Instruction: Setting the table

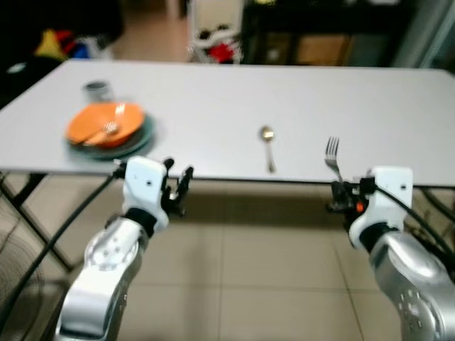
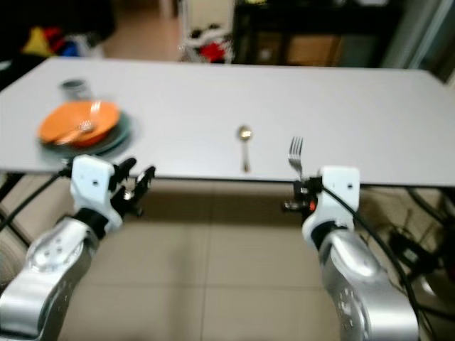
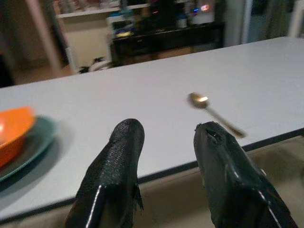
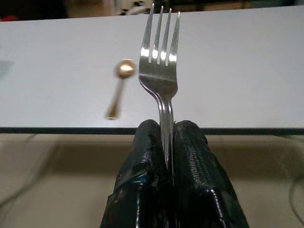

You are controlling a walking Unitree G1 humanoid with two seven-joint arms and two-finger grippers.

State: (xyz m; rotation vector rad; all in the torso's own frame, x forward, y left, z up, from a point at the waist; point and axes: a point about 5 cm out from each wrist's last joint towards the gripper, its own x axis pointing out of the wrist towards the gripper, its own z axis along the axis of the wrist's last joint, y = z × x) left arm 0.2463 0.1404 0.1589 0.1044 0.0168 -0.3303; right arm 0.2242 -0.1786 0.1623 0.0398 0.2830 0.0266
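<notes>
My right gripper (image 1: 340,193) is shut on the handle of a silver fork (image 4: 161,66), held just off the near edge of the white table (image 1: 284,99) with its tines pointing out over the tabletop. A gold spoon (image 1: 268,144) lies on the table near that edge, left of the fork (image 1: 332,156). At the table's left stands an orange bowl (image 1: 104,123) on a teal plate (image 1: 139,139), with cutlery resting in the bowl. My left gripper (image 1: 179,188) hangs open and empty above table height just off the near edge, right of the plate.
A small grey cup (image 1: 97,90) stands behind the bowl. Tiled floor (image 1: 249,263) lies under the table's near edge, with black cables (image 1: 57,241) trailing at the left. Dark furniture (image 1: 320,32) and coloured clutter stand beyond the far side.
</notes>
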